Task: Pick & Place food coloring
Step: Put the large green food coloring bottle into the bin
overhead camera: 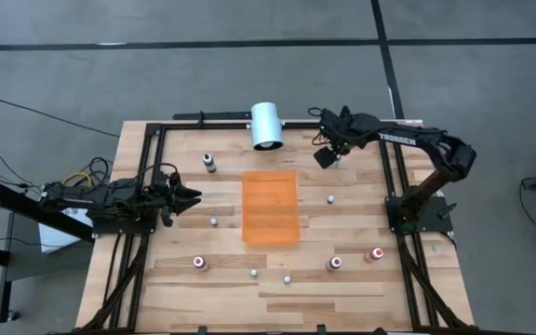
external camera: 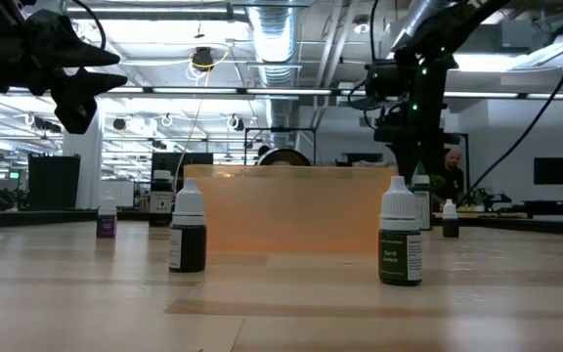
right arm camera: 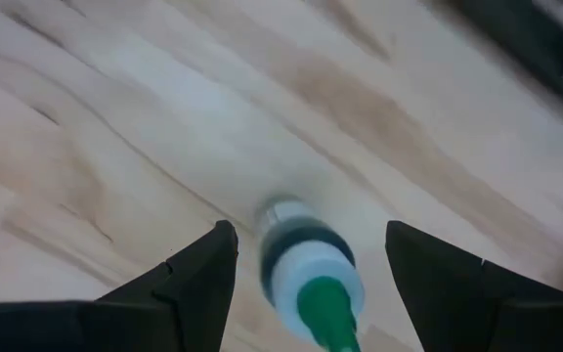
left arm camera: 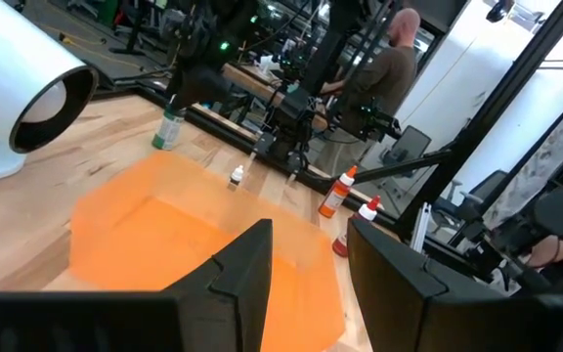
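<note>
My right gripper [right arm camera: 311, 231] is open and points down near the table's far edge [overhead camera: 328, 157]. A small bottle [right arm camera: 312, 270] with a white cap, a green tip and a dark green body stands upright on the wood between its fingers, touching neither. The left wrist view shows this bottle [left arm camera: 169, 128] under that gripper. My left gripper [left arm camera: 311, 264] is open and hovers level over the table's left side [overhead camera: 190, 195], pointing toward the orange box [overhead camera: 271, 207]. Several other tiny bottles stand scattered: a dark one [overhead camera: 210, 163] and reddish ones [overhead camera: 199, 263], [overhead camera: 335, 264], [overhead camera: 374, 253].
A big white cylinder [overhead camera: 268, 126] lies at the far edge, left of my right gripper. A black metal frame [overhead camera: 391, 177] borders the work area. In the low view a dark bottle [external camera: 188, 233] and a dark green bottle [external camera: 399, 235] stand near. A person [left arm camera: 384, 59] is beyond the table.
</note>
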{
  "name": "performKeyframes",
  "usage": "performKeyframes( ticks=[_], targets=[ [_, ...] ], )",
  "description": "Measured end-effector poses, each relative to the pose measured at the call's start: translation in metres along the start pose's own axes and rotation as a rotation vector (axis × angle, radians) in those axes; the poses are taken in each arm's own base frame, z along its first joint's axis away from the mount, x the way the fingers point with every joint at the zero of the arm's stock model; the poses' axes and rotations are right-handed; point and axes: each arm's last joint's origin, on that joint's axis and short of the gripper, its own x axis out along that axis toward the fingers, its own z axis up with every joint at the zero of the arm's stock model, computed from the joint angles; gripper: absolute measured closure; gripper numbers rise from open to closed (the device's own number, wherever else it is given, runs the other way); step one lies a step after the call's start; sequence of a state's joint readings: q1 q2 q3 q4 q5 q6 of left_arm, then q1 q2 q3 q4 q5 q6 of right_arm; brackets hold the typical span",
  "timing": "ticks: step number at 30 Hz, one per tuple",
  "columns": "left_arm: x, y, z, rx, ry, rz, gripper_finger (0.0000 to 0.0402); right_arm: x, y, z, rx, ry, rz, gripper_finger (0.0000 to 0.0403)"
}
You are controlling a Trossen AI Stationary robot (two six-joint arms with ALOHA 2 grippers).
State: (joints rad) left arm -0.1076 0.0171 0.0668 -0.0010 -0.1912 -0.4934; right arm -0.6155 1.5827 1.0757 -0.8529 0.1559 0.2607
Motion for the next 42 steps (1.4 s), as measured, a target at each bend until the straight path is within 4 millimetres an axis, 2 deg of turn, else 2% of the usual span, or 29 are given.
performKeyframes(
  ticks=[8, 18, 34, 42],
  targets=[
    [0.0, 0.0, 0.0, -0.025, 0.002, -0.003, 0.0276, 0.016, 0.003, 0.0, -0.01, 0.064, -0.017, 0.0153],
    [0.0, 0.0, 0.0, -0.026, 0.002, -0.002, 0.0276, 0.011, 0.0, -0.007, -0.02, 0.124, -0.033, 0.0157],
    [0.0, 0.0, 0.0, -0.023, 0.001, -0.001, 0.0276, 0.011, 0.002, -0.006, -0.024, 0.109, -0.028, 0.0235],
    [0.0, 0.0, 0.0, -0.024, 0.001, -0.002, 0.0276, 0.011, 0.003, -0.005, -0.03, 0.097, -0.024, 0.0234]
  ],
)
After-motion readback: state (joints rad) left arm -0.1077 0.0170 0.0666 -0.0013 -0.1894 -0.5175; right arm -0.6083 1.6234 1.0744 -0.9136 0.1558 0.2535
